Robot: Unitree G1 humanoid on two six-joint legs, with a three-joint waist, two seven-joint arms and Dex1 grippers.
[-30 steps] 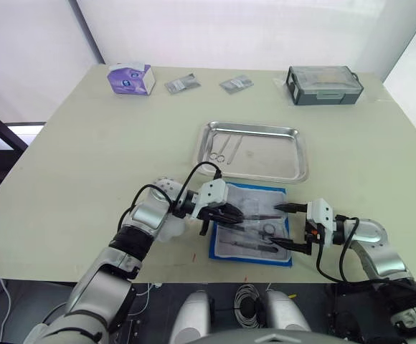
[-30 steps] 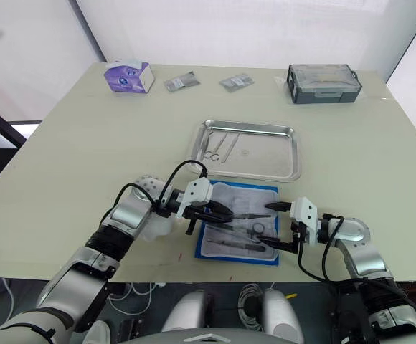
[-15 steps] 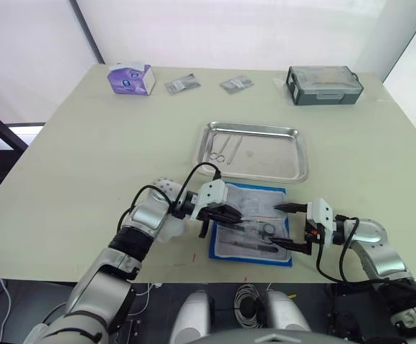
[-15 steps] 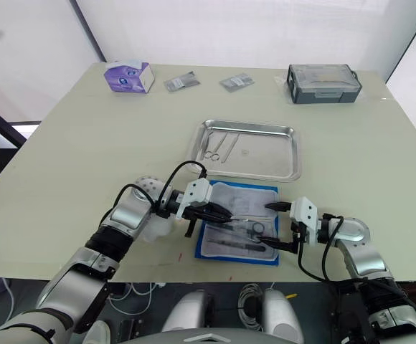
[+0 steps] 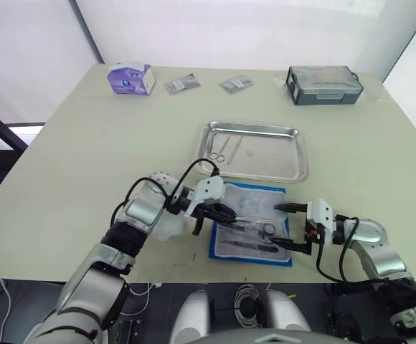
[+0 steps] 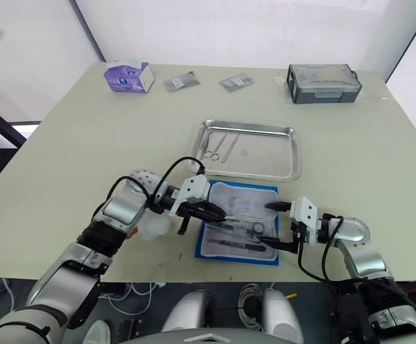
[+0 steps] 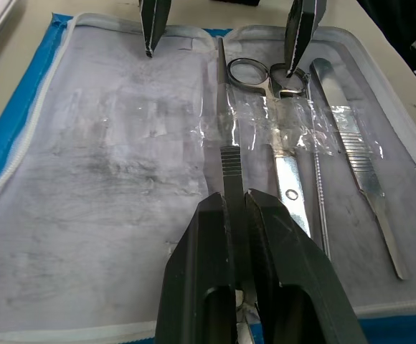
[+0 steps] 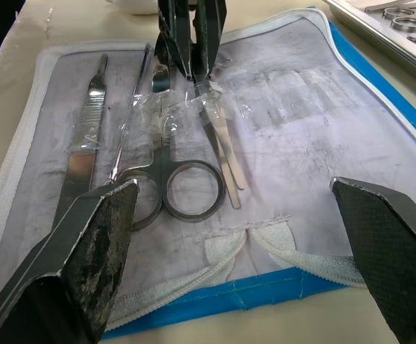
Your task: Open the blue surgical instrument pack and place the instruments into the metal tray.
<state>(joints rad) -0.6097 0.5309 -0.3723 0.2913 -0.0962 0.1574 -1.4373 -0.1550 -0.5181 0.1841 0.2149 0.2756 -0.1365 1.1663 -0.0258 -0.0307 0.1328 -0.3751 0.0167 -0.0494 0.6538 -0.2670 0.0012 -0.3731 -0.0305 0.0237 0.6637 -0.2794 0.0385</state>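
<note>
Broadly, the pale table (image 5: 86, 158) takes up most of both eye views, and the metal tray (image 5: 294, 154) sits just right of the frame's centre, with a pair of ring-handled scissors (image 5: 218, 152) and another slim tool lying in its left end. Just below the tray, in the lower middle of the frame, the blue surgical instrument pack (image 5: 251, 256) lies flat and opened out, its whitish plastic inner layer (image 7: 115, 179) facing up and a blue border showing around it. Along the top edge of the frame stand a grey lidded box (image 5: 324, 84) at upper right, a purple tissue box (image 5: 131, 78) at upper left, and two small grey sachets (image 5: 181, 84) between them.

On the pack's inner layer lie the remaining instruments: scissors with ring handles (image 8: 186, 188), a scalpel handle (image 7: 358, 179) and a thin probe beside them, with clear tape (image 7: 265, 132) across several.

From the pack's left side the left gripper (image 7: 234, 197) reaches in, its jaws closed tight on the ribbed grip of the tweezers (image 7: 224, 136). At the pack's right edge the right gripper (image 5: 283, 226) has its fingers spread wide, one above the other in the frame, holding nothing.
</note>
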